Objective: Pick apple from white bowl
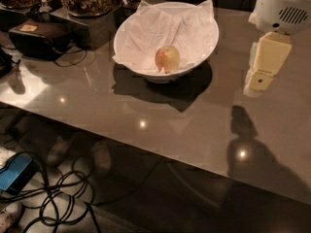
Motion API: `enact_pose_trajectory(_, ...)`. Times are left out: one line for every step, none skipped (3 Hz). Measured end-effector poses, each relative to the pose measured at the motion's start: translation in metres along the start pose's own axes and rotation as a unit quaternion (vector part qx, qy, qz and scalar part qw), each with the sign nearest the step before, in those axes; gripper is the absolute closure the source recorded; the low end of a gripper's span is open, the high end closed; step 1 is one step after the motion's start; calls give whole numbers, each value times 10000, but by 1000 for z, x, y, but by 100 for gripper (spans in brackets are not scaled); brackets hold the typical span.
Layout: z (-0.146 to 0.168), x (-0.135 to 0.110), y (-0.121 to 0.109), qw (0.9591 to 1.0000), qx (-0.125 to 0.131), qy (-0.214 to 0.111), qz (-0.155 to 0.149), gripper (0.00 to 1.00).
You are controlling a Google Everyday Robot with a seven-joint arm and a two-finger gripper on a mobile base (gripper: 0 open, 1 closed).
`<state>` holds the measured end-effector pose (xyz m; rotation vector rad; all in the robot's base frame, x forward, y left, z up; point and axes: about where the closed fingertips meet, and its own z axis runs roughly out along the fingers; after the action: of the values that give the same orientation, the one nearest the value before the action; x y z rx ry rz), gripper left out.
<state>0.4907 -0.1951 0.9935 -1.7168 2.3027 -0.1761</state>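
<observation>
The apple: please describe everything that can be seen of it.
The apple is small and round, yellowish-green with a reddish blush, and its skin looks smooth. It appears whole. It sits low in the bowl, near the middle, resting on the crumpled white paper that lines the bowl. Nothing else touches it. The end effector hangs over the table to the apple's right in the view, outside the bowl and well apart from it.

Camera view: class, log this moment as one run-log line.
phase: pre-grasp | apple: inside white bowl | gripper: above table, right of bowl, not touching it | grasp: not yet made
</observation>
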Motion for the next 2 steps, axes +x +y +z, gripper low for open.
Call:
enact_pose_trajectory(1,-3,-3,10000,66,-66,13,0)
enact_pose_trajectory(3,-31,-10,9993,-13,-371,-84,0)
